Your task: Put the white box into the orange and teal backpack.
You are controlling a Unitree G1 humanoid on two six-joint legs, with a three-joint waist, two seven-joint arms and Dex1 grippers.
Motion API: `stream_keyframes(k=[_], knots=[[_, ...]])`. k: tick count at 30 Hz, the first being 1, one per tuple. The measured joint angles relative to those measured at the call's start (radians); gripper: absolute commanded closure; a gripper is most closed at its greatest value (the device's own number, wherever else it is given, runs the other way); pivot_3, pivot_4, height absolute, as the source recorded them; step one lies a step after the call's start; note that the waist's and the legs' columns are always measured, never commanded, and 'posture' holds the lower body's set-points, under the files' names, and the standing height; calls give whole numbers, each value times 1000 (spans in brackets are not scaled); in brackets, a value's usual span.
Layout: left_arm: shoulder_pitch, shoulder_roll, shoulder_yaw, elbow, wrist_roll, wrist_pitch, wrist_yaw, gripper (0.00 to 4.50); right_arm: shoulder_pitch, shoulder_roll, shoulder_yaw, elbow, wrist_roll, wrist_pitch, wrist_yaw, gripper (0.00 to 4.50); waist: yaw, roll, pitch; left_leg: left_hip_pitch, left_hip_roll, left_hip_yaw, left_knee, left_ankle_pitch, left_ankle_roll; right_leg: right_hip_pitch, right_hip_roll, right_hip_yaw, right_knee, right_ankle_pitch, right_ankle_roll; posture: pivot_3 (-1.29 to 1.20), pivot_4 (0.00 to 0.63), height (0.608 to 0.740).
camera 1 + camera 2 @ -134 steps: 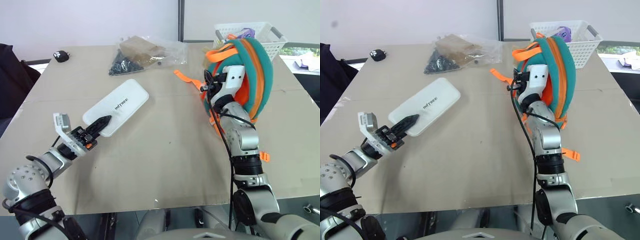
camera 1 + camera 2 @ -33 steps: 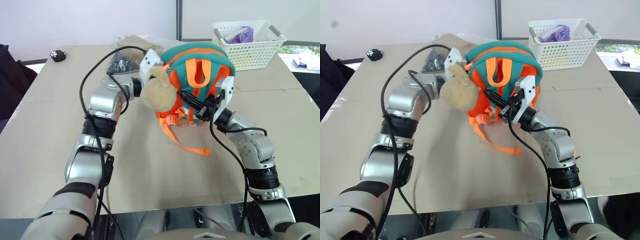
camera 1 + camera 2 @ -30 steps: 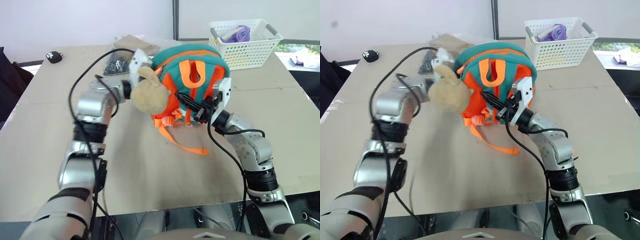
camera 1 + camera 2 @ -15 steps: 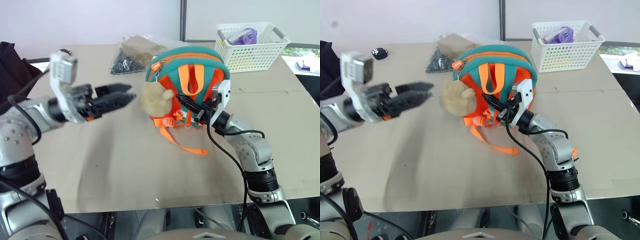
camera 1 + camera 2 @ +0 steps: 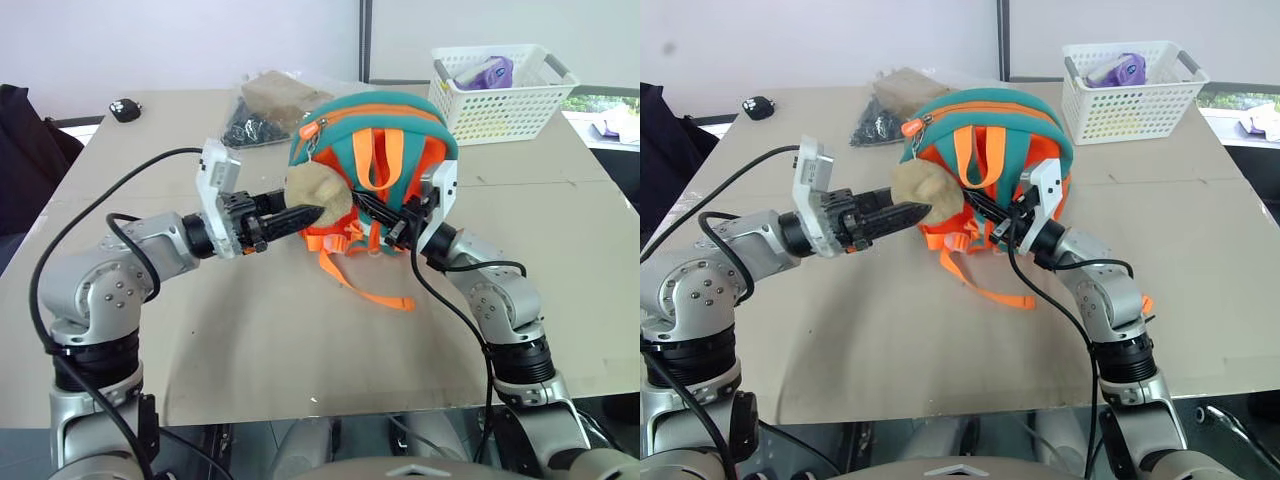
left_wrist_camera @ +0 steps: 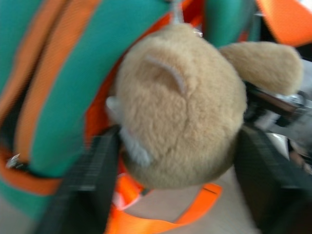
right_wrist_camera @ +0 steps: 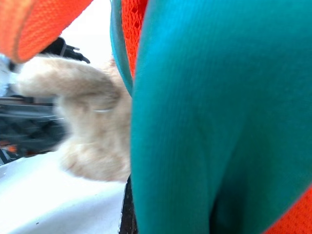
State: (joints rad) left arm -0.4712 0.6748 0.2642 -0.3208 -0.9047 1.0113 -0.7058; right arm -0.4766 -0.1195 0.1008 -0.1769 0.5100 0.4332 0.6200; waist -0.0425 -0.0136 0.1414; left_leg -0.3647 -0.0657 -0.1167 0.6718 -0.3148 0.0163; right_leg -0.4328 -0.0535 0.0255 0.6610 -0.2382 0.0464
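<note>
The orange and teal backpack (image 5: 375, 130) stands upright in the middle of the table, its orange straps facing me. A tan plush ball (image 5: 322, 190) hangs at its left side. My left gripper (image 5: 305, 213) reaches in level from the left. In the left wrist view the plush ball (image 6: 180, 107) sits between the two black fingers (image 6: 85, 185), and the gripper is closing on it. My right gripper (image 5: 378, 207) is shut on the backpack's front fabric from the right. The white box is out of view.
A white perforated basket (image 5: 500, 100) with a purple item stands at the back right. A clear plastic bag (image 5: 265, 110) of dark pieces lies behind the backpack. A small black object (image 5: 125, 108) is at the back left. An orange strap (image 5: 370, 285) trails toward me.
My left gripper, open and out to the left half a second ago, has swung in to the backpack and is closing around the plush ball. The right gripper and backpack stayed put.
</note>
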Motion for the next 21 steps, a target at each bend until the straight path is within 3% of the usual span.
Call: stream_keyframes(k=[1,2,4,8,10,11,14,19,21], knots=[[0,-2,0,1,0,-7,4,3197,0,0,0,0,0,0,-1,4500,0,0,0,0,0,0,0,0,0,0,0,0,0,0,0,0,150,740],[0,-5,1,1,-1,-14,5,3778,0,1,0,0,0,-1,-1,4500,1,0,0,0,0,0,0,0,0,0,0,0,0,0,0,0,150,740],[0,-18,6,2,-7,-23,6,4337,0,3,0,0,0,-2,-2,4500,1,0,0,0,0,0,0,0,0,0,0,0,0,0,0,0,150,740],[-5,-3,66,10,-80,-28,-22,4367,1,8,4,-1,-1,-3,-2,4500,-2,0,0,0,0,0,0,0,0,0,0,0,0,0,0,0,150,740],[-1,100,112,33,-79,-47,-91,4367,2,10,13,-1,-2,-2,-2,4500,-12,-1,0,0,1,0,-1,0,0,-1,2,0,1,0,0,0,150,740],[4,204,158,67,-49,-84,-147,4367,5,9,17,-2,-2,-2,-2,4500,-17,0,1,1,1,1,-2,0,-1,-1,2,0,0,0,0,0,150,740],[7,314,186,176,45,-180,-224,4367,9,7,19,-3,-1,-2,-1,4500,-15,3,1,2,0,1,-2,0,-1,0,1,0,0,0,0,0,150,740],[-44,291,65,429,269,-411,-206,4367,8,14,41,-13,1,-2,0,4500,-1,1,1,1,0,0,-2,0,-1,0,1,-1,0,0,0,0,150,740],[11,289,-62,440,426,-548,-203,4367,9,5,38,-11,1,-2,-3,4500,-2,1,0,1,-1,1,-3,0,-1,0,-1,0,-2,0,0,0,150,740]])
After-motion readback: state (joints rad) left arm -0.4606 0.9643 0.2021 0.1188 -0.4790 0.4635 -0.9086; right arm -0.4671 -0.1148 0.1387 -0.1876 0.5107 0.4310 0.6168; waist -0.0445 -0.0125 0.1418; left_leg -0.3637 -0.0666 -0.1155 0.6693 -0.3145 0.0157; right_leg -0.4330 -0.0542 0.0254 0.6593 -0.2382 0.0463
